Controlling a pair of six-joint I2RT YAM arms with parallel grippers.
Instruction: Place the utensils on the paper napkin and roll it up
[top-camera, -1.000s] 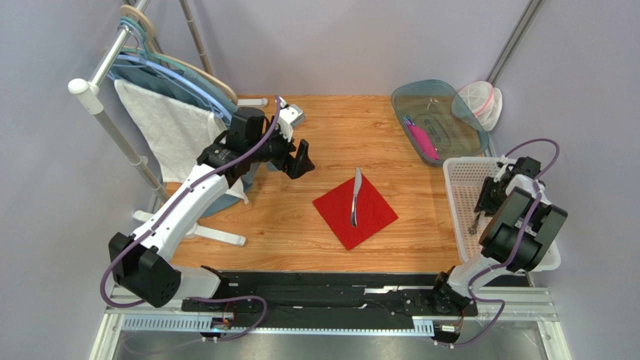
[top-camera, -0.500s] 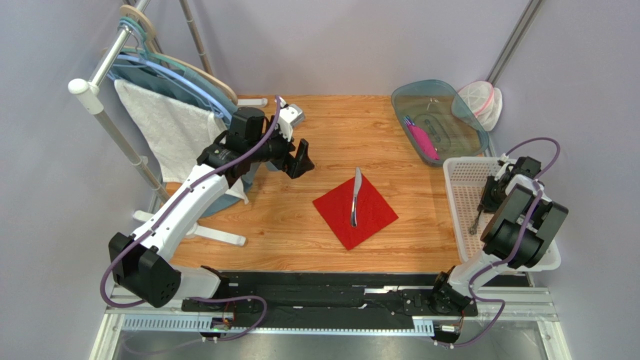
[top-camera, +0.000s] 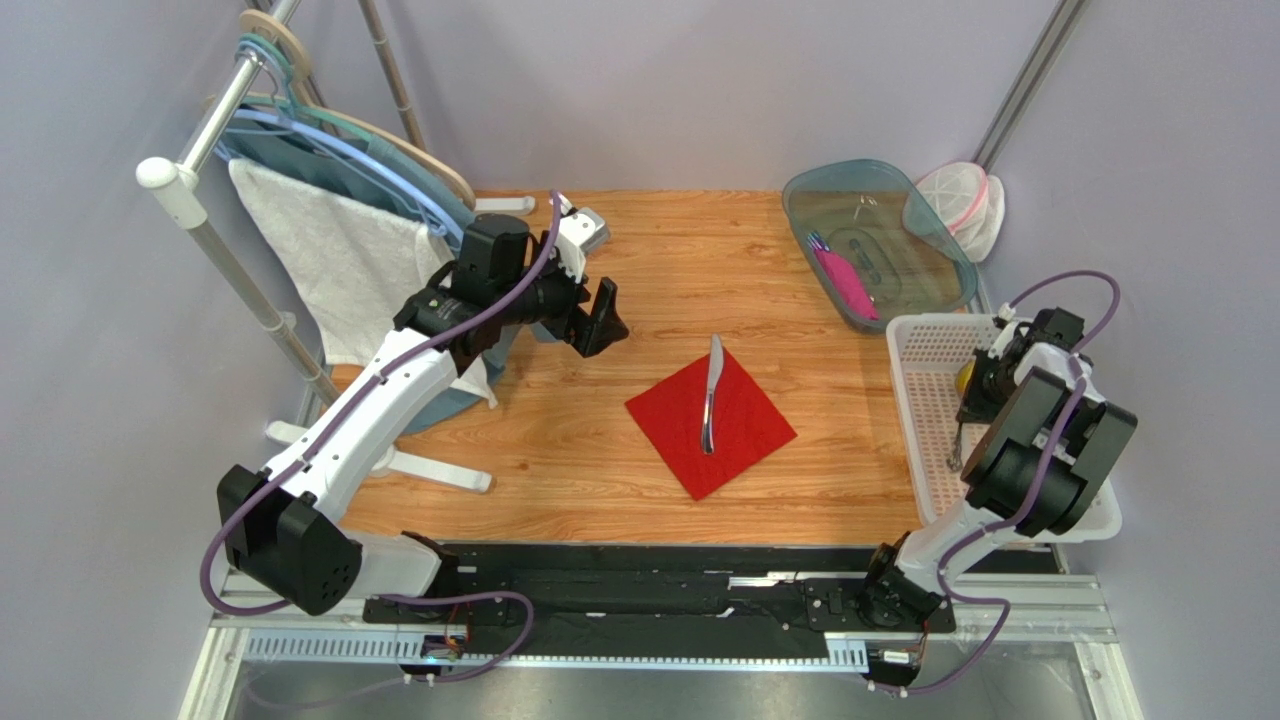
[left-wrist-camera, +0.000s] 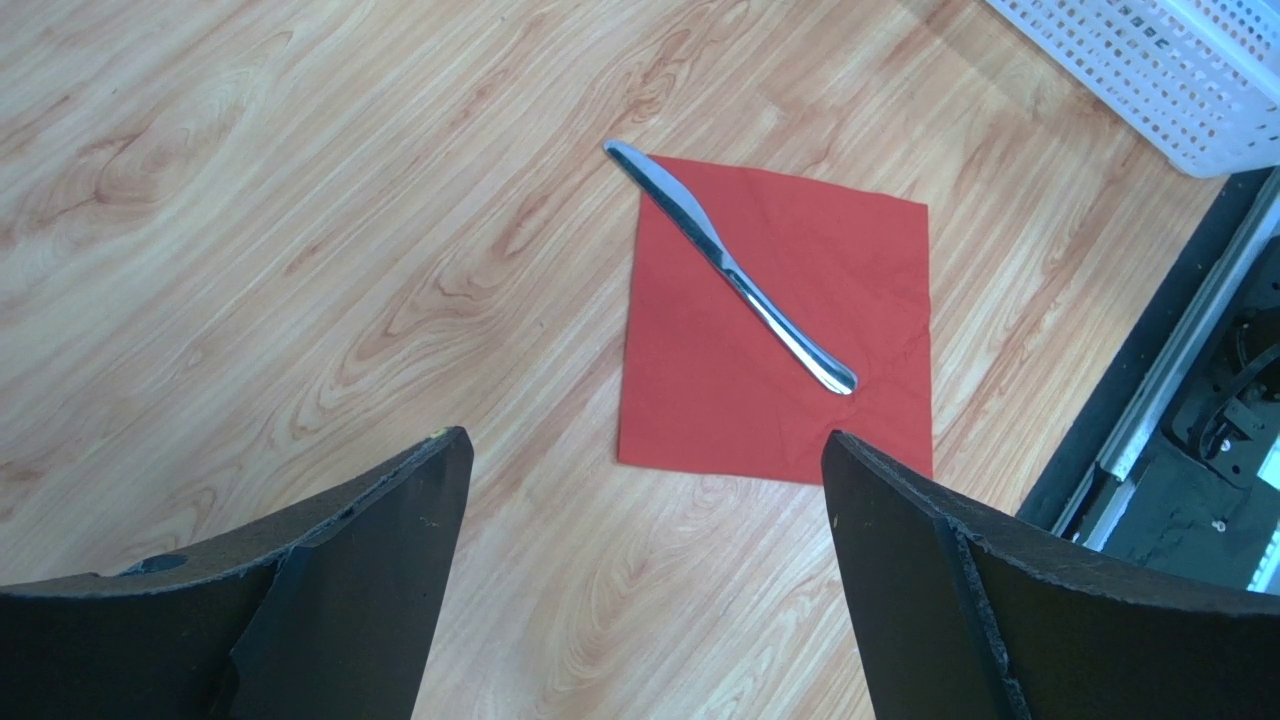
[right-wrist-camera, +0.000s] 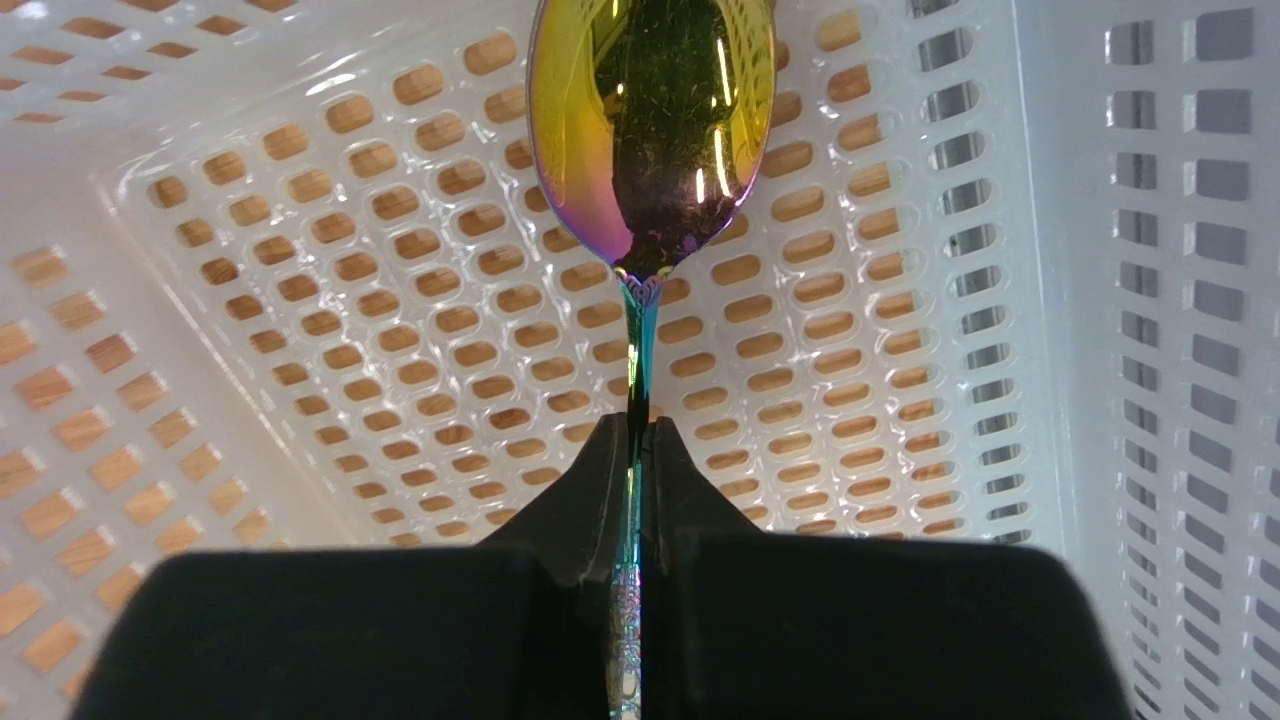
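The red paper napkin (top-camera: 709, 426) lies flat on the wooden table, turned like a diamond. A silver knife (top-camera: 711, 393) lies on it, blade tip past the far corner. Both also show in the left wrist view: napkin (left-wrist-camera: 781, 345), knife (left-wrist-camera: 732, 270). My left gripper (top-camera: 606, 318) is open and empty, hovering left of the napkin (left-wrist-camera: 643, 444). My right gripper (top-camera: 977, 393) is inside the white basket (top-camera: 920, 348), shut on the handle of an iridescent spoon (right-wrist-camera: 654, 120), its bowl pointing away from the jaws (right-wrist-camera: 631, 438).
A teal tub (top-camera: 890, 240) holding a pink item (top-camera: 846, 282) stands at the back right, with a mesh bag (top-camera: 962, 203) beside it. A rack with a white towel (top-camera: 338, 263) and hangers stands at the left. The basket's perforated walls (right-wrist-camera: 301, 300) surround the spoon.
My right wrist has shifted slightly toward the far side inside the basket, with the spoon in its jaws. The left arm, napkin and knife have not moved.
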